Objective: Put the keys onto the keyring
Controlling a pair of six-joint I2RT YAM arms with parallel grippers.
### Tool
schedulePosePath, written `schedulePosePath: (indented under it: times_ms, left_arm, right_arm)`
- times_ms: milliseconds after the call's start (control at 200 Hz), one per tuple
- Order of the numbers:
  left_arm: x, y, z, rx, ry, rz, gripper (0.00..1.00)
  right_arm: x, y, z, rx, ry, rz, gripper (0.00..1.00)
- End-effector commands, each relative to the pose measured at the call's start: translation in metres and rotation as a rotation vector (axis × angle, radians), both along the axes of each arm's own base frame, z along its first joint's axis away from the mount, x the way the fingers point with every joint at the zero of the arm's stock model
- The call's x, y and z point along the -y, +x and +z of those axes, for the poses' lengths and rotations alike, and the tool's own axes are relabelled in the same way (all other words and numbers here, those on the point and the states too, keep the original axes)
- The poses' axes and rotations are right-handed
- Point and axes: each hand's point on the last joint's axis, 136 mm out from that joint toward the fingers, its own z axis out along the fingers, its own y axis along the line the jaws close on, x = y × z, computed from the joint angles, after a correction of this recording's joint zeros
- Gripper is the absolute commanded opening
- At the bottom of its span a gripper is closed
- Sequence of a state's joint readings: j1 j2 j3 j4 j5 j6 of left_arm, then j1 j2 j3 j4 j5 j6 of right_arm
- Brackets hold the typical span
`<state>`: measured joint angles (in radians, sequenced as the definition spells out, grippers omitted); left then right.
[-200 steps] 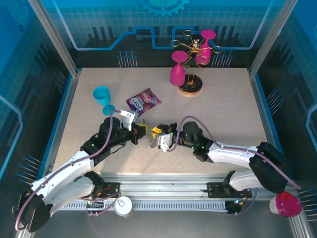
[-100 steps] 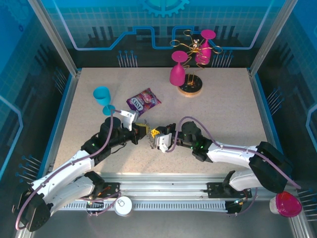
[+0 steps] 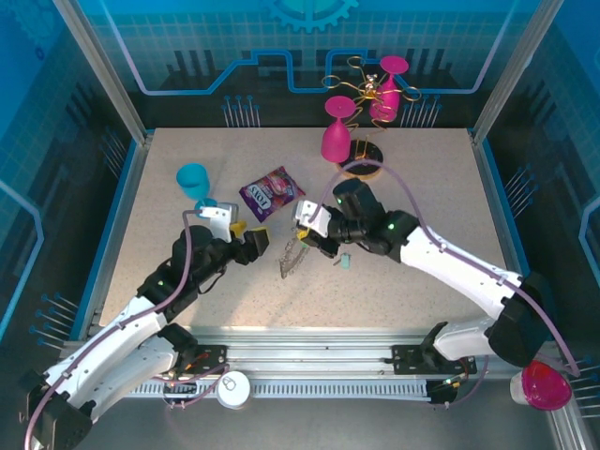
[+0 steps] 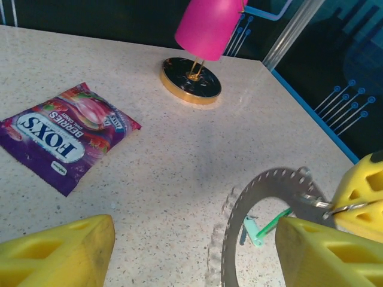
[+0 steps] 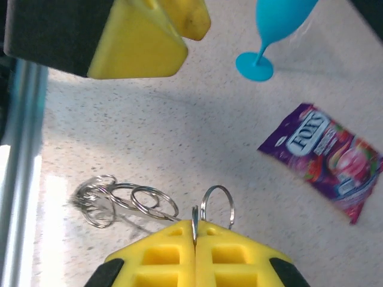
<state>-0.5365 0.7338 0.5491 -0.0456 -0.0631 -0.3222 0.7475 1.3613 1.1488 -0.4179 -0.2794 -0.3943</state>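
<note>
The keyring (image 4: pixel 261 206), a chain of thin silver wire rings, hangs above the table. My right gripper (image 5: pixel 194 222) is shut on one of them, and the others trail from it. From above, the keyring (image 3: pixel 292 255) hangs below the right gripper (image 3: pixel 303 234). Beyond the keyring I see the keys: a pale green head (image 4: pixel 253 231) and a bright green one (image 4: pixel 277 219). Whether they hang from the ring I cannot tell. A pale key (image 3: pixel 345 262) shows under the right arm. My left gripper (image 4: pixel 192 257) is open and empty, left of the ring, (image 3: pixel 250 236).
A purple snack packet (image 3: pixel 272 192) lies behind the grippers, with a blue glass (image 3: pixel 192 178) to its left. The glass rack's round base (image 3: pixel 362 167) and a pink glass (image 3: pixel 336 141) stand at the back. Another pink glass (image 3: pixel 540 386) sits off the table's front right.
My left gripper has opened, let go of the keyring and drawn back to the left. The right gripper has carried the ring up and toward the back.
</note>
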Motion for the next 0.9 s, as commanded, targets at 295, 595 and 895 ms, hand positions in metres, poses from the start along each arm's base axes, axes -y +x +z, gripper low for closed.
schedulePosePath:
  times_ms: [295, 595, 895]
  left_arm:
    - [0.039, -0.037, -0.011, 0.044, 0.124, -0.384, 0.20]
    - [0.058, -0.066, -0.019, 0.095, 0.204, -0.648, 0.45]
    - [0.067, -0.042, -0.017, 0.095, 0.179, -0.599, 0.48]
  right_arm:
    - [-0.013, -0.045, -0.001, -0.229, 0.209, 0.240, 0.00]
    - [-0.012, -0.046, -0.001, -0.267, 0.258, 0.276, 0.00]
    - [-0.009, -0.056, 0.001, -0.232, 0.268, 0.337, 0.00]
